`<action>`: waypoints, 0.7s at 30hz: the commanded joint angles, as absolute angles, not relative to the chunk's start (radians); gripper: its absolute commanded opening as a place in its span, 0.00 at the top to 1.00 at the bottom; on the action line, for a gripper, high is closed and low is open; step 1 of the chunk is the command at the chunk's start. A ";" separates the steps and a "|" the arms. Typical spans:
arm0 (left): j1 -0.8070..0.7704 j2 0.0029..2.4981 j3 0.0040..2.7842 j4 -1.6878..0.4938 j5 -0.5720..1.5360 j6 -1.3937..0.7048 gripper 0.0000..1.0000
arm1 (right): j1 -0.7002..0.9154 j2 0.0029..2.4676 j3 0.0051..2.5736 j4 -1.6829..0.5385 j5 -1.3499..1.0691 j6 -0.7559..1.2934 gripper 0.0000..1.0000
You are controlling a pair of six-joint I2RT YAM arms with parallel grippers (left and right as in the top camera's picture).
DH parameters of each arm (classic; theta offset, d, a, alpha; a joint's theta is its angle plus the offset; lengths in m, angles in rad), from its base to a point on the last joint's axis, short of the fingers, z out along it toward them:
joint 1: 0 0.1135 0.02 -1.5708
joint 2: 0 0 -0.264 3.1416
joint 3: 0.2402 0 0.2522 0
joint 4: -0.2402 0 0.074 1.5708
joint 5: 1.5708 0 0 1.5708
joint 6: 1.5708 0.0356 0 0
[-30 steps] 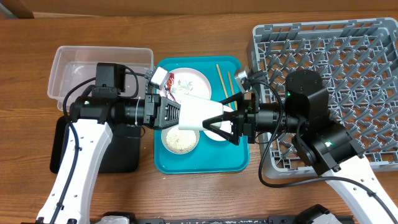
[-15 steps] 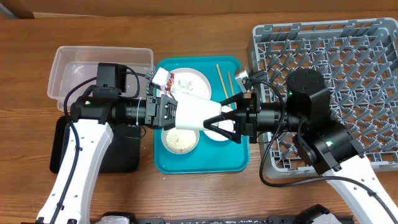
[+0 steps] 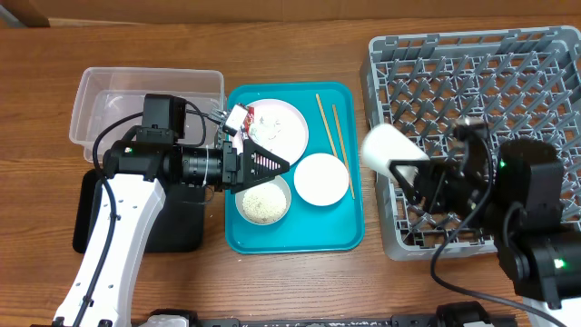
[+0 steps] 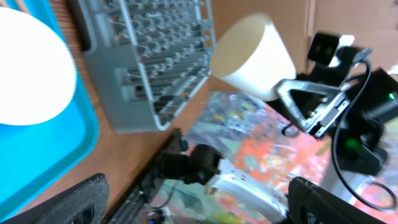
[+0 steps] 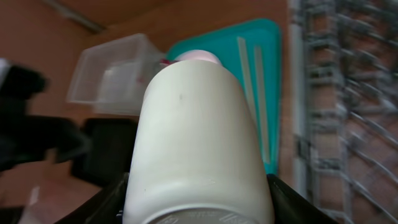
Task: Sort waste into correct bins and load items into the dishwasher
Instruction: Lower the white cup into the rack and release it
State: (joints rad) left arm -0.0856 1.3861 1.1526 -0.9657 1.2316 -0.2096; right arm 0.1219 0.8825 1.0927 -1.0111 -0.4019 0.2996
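Note:
My right gripper (image 3: 401, 165) is shut on the small white cup (image 3: 387, 149), holding it on its side over the left edge of the grey dish rack (image 3: 508, 82). In the right wrist view the cup (image 5: 196, 137) fills the space between the two fingers. My left gripper (image 3: 272, 164) is open and holds nothing, above the teal tray (image 3: 345, 232); in its own view the wide gap (image 4: 199, 205) frames the cup (image 4: 252, 56). On the tray lie a plate (image 3: 283, 127) with a red wrapper (image 3: 245, 121), a bowl of rice (image 3: 263, 202), an empty bowl (image 3: 322, 179) and chopsticks (image 3: 329, 123).
A clear tub (image 3: 109, 100) stands at the far left. A black tray (image 3: 172, 227) lies in front of it, partly under my left arm. The rack's upright pegs cover its whole base.
My left gripper opened and let go of the cup. My right arm carried the cup to the right, from above the teal tray to the rack's left edge.

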 commanded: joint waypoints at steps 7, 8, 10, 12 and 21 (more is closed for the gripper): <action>-0.092 1.385 1.162 -0.974 1.080 -0.205 0.06 | 0.117 0.983 1.112 -1.354 0.047 0.451 0.53; -0.092 1.385 1.162 -0.977 1.071 -0.206 0.06 | 0.117 1.009 1.112 -1.376 0.044 0.450 0.53; -0.092 1.385 1.162 -0.985 1.060 -0.205 0.06 | 0.117 1.059 1.112 -1.400 0.044 0.450 0.53; -0.092 1.385 1.162 -0.991 1.058 -0.205 0.06 | 0.117 1.111 1.112 -1.402 0.043 0.450 0.53; -0.093 1.385 1.162 -1.036 0.949 -0.205 0.06 | 0.117 1.291 1.112 -1.420 -0.013 0.450 0.22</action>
